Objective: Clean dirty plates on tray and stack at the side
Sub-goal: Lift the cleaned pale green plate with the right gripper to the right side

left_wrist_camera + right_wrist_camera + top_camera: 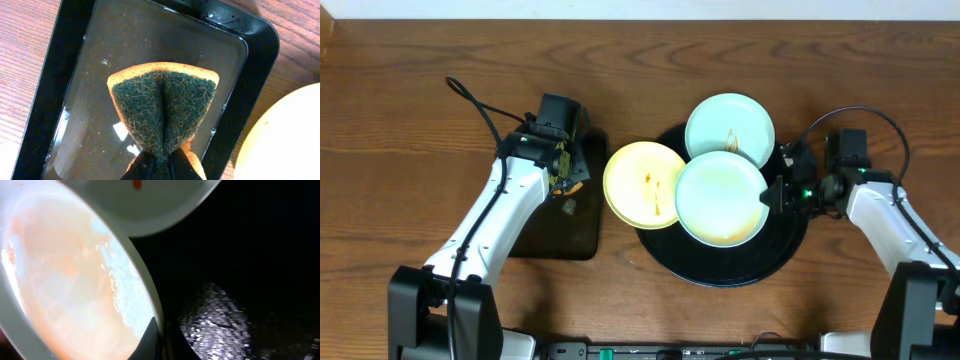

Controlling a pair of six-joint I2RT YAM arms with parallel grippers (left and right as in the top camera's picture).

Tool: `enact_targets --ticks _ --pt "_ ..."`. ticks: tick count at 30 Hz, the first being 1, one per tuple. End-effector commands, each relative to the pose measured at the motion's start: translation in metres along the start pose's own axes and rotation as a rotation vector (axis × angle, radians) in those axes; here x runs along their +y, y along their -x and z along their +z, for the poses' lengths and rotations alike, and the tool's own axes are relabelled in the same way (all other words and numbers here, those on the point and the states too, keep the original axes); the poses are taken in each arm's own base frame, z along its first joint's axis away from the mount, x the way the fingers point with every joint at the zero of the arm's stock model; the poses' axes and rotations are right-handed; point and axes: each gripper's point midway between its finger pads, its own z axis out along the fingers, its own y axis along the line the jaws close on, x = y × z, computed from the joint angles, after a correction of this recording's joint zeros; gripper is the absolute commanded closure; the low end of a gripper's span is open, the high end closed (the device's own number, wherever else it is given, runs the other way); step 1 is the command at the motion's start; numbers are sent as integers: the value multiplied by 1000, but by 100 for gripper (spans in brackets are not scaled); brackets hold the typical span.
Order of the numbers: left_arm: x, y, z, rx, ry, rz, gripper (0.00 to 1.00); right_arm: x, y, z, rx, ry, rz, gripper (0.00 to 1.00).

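Note:
The round black tray [780,262] holds two mint-white plates. The rear plate [730,127] has a small orange smear. The front plate [720,198] is wet with an orange film and is tilted. My right gripper [770,195] is shut on its right rim; the rim [150,305] shows between the fingers in the right wrist view. A pale yellow plate [642,183] with brown smears leans over the tray's left edge. My left gripper [565,175] is shut on a folded green and orange sponge [164,107] above the rectangular tray.
The smaller rectangular black tray [582,235] lies left of the plates; a film of water covers its bottom [100,100]. The yellow plate's edge [285,135] is close to its right side. Bare wooden table [410,120] surrounds everything.

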Motion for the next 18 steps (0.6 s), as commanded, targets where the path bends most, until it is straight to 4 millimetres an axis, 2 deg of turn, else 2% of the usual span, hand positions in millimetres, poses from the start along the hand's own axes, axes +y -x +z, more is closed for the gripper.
enact_targets --ticks 1,4,8,11,12,15,18 --pt "4 0 0 -6 12 1 92 -12 11 -14 -60 -93 -37 99" --pt "4 0 0 -6 13 1 93 -23 18 -26 -100 -189 -53 99" --pt "4 0 0 -6 12 1 93 -32 31 -52 -180 -332 -81 99" --pt "4 0 0 -6 12 1 93 -35 39 -75 -250 -445 -108 99" --pt "4 1 0 -6 12 1 92 -38 44 -93 -297 -538 -126 99" --pt "4 0 0 -6 12 1 93 -32 49 -121 -377 -681 -172 99" --pt "4 0 0 -6 12 1 93 -23 51 -133 -412 -757 -228 99"
